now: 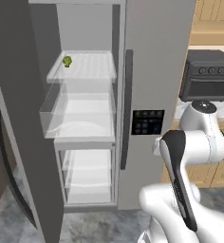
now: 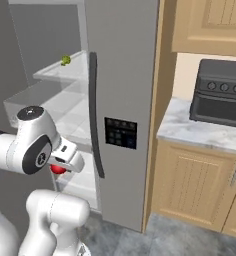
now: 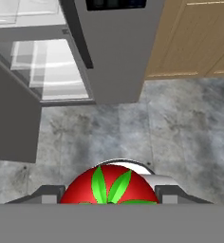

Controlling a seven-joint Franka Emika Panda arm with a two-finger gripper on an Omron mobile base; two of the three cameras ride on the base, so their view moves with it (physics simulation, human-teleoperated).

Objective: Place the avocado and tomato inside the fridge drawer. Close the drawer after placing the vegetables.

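So I've got the tomato [image 3: 109,187] clamped between my jaws, gripper [image 3: 109,199] closed on it, pointing down at the floor. The fridge drawer [image 1: 52,111] is pulled out, up ahead of my jaws and well apart from them, and looks empty. There's a small green thing [image 1: 67,60] on the shelf [image 1: 92,66] above the drawer; can't tell if that's the avocado. Count: one tomato, one green thing, one open drawer. Nothing's placed yet, and closing is still to do.
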